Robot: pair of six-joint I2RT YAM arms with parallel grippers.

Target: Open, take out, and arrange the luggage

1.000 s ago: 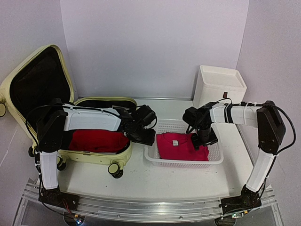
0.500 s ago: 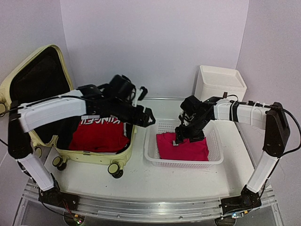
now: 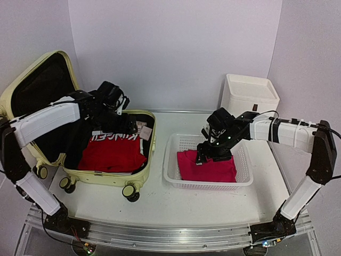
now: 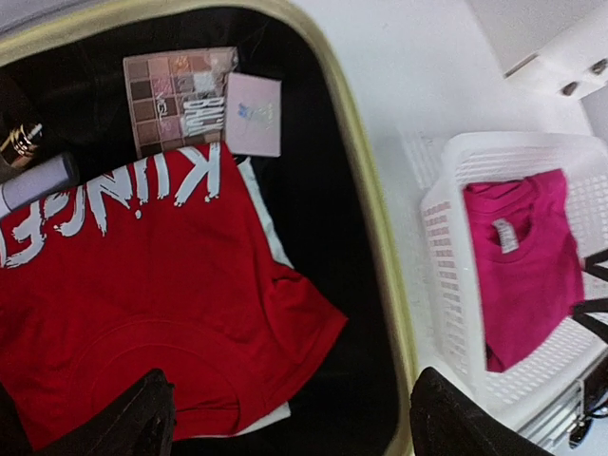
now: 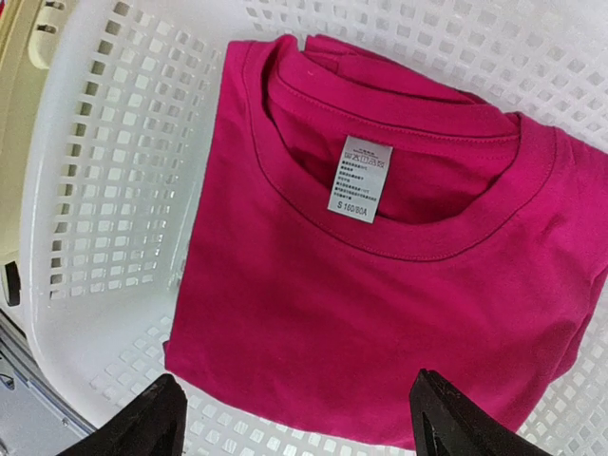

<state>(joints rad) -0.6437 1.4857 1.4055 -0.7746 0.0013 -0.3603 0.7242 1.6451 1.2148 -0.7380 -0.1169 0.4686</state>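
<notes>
Luggage [image 3: 106,178] — pale yellow-green suitcase on the left of the table [image 3: 176,205], open. Its lid [image 3: 37,88] stands up at the rear left with the black lining showing. Contents: red shirt [image 4: 142,313] with white lettering, eyeshadow palette [image 4: 176,100], and a small pale card [image 4: 255,114] just beside the palette.
Basket [image 3: 208,184] — white mesh, just right of the suitcase, holding a folded pink shirt [image 5: 361,304] with its label up.
White box [image 3: 248,98] — rear right.
Left gripper [image 4: 294,423] — above the suitcase interior, fingers spread wide, holding nothing.
Right gripper [image 5: 294,423] — over the pink shirt, fingers spread wide, holding nothing.
</notes>
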